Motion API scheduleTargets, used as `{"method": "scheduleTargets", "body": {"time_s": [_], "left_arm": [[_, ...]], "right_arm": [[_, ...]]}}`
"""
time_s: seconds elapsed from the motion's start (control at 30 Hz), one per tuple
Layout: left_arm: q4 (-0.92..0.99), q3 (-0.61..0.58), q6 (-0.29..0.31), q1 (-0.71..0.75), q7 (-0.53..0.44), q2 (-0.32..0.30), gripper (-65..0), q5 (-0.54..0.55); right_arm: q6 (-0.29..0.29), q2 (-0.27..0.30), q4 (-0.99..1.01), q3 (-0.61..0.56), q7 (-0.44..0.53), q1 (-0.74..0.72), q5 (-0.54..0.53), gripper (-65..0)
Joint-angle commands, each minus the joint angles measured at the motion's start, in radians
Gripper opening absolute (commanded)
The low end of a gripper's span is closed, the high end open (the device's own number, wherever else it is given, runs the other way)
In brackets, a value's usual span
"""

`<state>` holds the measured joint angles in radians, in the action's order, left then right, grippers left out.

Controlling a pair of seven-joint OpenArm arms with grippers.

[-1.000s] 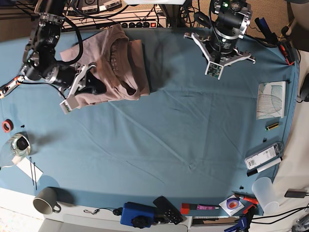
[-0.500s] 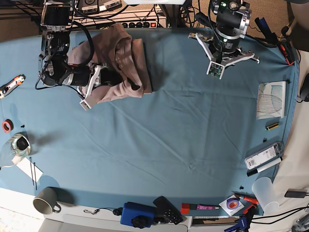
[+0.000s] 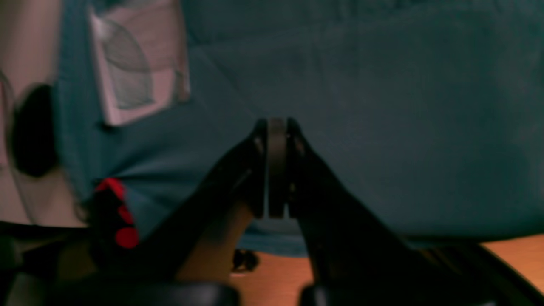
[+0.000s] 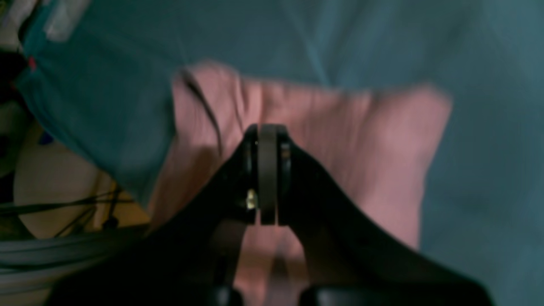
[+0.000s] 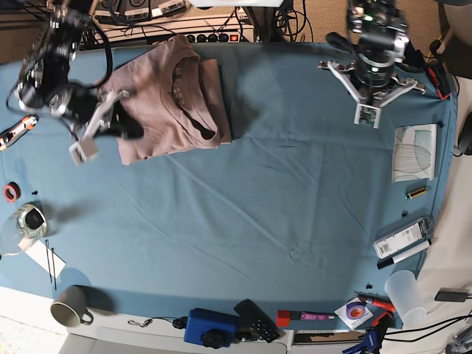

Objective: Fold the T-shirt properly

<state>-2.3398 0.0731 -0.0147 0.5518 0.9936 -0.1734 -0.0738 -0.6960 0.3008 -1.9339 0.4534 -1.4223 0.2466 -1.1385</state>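
Note:
The dusty-pink T-shirt [image 5: 177, 99] lies folded into a wrinkled rectangle on the teal table cover [image 5: 280, 192], at the back left. In the right wrist view the T-shirt [image 4: 348, 140] fills the middle. My right gripper [image 4: 267, 127] is shut with nothing between its fingers, and it hovers over the shirt's near edge. From the base view this right gripper [image 5: 135, 130] is at the shirt's left edge. My left gripper [image 3: 276, 123] is shut and empty above bare teal cloth. Its arm [image 5: 372, 70] stands at the back right, far from the shirt.
A white printed sheet [image 5: 414, 151] lies at the right edge, also in the left wrist view as the white sheet [image 3: 136, 72]. A glass [image 5: 26, 221], a red tape roll [image 5: 9, 192] and a mug [image 5: 70, 306] sit left. A blue device [image 5: 210, 328], a plastic cup [image 5: 405, 295] and pens line the front.
My right gripper has pulled back to the left off the T-shirt, which has settled flatter. The left arm has shifted to the right. Both grippers stayed shut.

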Motion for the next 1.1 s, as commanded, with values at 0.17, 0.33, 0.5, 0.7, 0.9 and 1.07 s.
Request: {"method": "scheduleTargets", "body": {"time_s": [0.17, 0.33, 0.5, 0.7, 0.9, 1.07], "left_arm": [[-0.016, 0.143, 0.039, 0.075, -0.002, -0.004, -65.0, 0.150], [-0.016, 0.208, 0.040, 0.177, 0.001, -0.005, -65.0, 0.151], [-0.016, 0.218, 0.043, 0.274, 0.000, -0.005, -65.0, 0.219], [-0.016, 0.218, 0.068, 0.367, -0.002, -0.004, -65.0, 0.236], [0.119, 0.218, 0.069, 0.415, -0.034, -0.004, -65.0, 0.236], [0.290, 0.218, 0.130, 0.415, -0.052, -0.004, -65.0, 0.290]], "right_arm": [[-0.002, 0.012, -0.174, 0.060, 0.026, 0.185, -0.031, -65.0], [-0.002, 0.009, -0.215, 0.078, 0.026, 0.311, -0.003, -65.0], [-0.002, 0.007, -0.215, 0.078, 0.026, 0.432, 0.038, -65.0], [-0.002, 0.006, -0.214, 0.078, 0.026, 0.573, 0.131, -65.0], [-0.002, 0.006, -0.211, 0.078, 0.026, 0.678, 0.146, -65.0], [-0.002, 0.007, -0.209, 0.040, 0.026, 0.740, 0.266, -65.0]]}}
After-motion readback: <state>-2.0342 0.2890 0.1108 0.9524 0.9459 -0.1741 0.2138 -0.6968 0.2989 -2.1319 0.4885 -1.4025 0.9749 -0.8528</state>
